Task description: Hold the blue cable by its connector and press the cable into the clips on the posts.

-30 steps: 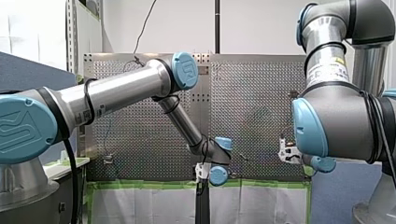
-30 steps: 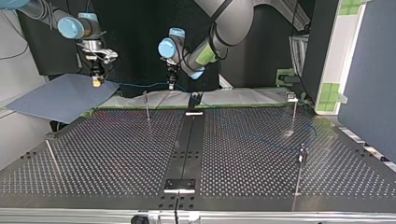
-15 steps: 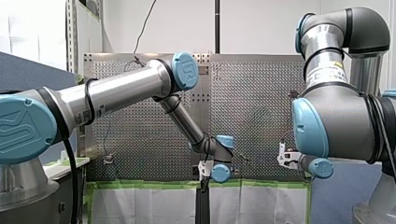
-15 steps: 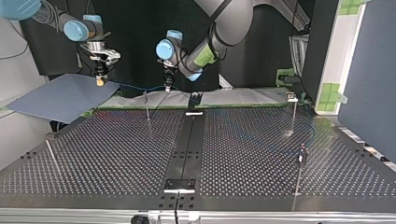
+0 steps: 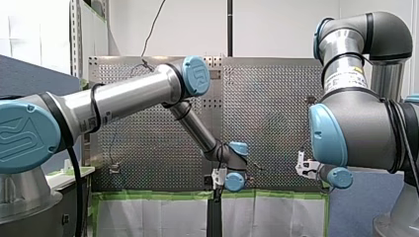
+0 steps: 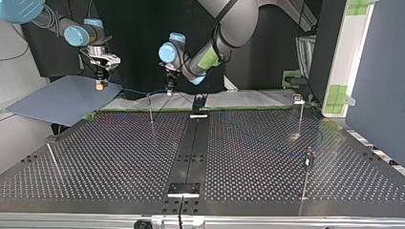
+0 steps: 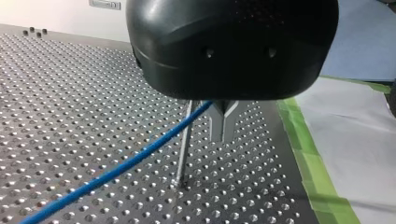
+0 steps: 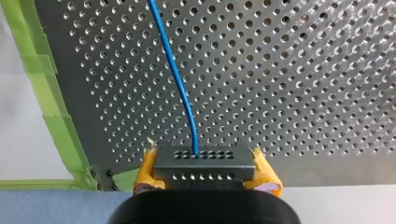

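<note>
two hands on one blue cable (image 7: 116, 164). my right hand (image 6: 99, 86) is clamped on the grey connector (image 8: 203, 162), with yellow pads (image 8: 145, 170) either side of it. it sits off the bench (image 6: 119, 157) edge at the top view's left, over a blue-grey sheet (image 6: 57, 98). my left hand (image 7: 223, 122) has its metal fingertips together and the cable runs through the notch above them, so it looks caged more than pinched. key geometry: the free span runs hand to hand, long axis roughly left-right in the top view, along the bench edge nearest the arms. the first post (image 6: 150, 109) stands between the hands with its clip (image 6: 148, 97) just under that span. the left hand is the nearer one, just beside the post. in the left wrist view the cable crosses in front of the post's upper part, and the hand's housing hides the clip. my read: next is a short push down by the left hand to seat the cable while the right hand holds tension. past the left hand the cable trails faintly over the bench, and i can't tell if it's clipped there. versus a second ago, the left hand has slid toward the post and dropped a little. the right hand has barely shifted, and the span sags nearer the clip.
</note>
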{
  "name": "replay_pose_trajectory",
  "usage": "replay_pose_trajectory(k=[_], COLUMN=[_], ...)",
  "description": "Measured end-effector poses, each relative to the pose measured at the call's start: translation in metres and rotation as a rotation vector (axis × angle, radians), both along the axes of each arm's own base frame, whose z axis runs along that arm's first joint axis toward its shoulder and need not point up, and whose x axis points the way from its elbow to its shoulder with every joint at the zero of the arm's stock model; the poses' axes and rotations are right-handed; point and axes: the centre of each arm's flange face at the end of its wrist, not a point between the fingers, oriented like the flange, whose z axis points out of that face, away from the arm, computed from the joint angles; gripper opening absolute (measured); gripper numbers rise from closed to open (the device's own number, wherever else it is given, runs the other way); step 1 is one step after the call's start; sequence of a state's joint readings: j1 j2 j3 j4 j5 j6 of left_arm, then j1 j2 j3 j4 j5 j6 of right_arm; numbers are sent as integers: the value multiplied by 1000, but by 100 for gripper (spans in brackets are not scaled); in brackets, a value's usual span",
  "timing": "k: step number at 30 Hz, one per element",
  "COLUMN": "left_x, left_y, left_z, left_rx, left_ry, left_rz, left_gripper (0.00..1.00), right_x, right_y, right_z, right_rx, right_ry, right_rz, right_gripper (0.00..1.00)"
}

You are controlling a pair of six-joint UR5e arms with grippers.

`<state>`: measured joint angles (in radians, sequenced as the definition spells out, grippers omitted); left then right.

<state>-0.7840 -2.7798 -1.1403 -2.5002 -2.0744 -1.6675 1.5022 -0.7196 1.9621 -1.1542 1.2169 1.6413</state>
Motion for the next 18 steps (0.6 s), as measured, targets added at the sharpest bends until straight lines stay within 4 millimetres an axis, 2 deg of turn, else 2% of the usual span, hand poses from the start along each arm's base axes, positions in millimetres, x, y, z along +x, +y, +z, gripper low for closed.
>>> replay_pose_trajectory(k=[6,18], left_x=[6,36], left_y=[-3,-9], left_z=[-15,5], left_rx=[18,-10], left_ry=[20,-1], left_rz=[0,16], left_gripper=[2,2], right_x=[1,1], right_y=[0,-6], right_z=[0,1], right_rx=[-3,-12], right_ry=[4,2], right_rz=[-1,-8], right_gripper=[0,0])
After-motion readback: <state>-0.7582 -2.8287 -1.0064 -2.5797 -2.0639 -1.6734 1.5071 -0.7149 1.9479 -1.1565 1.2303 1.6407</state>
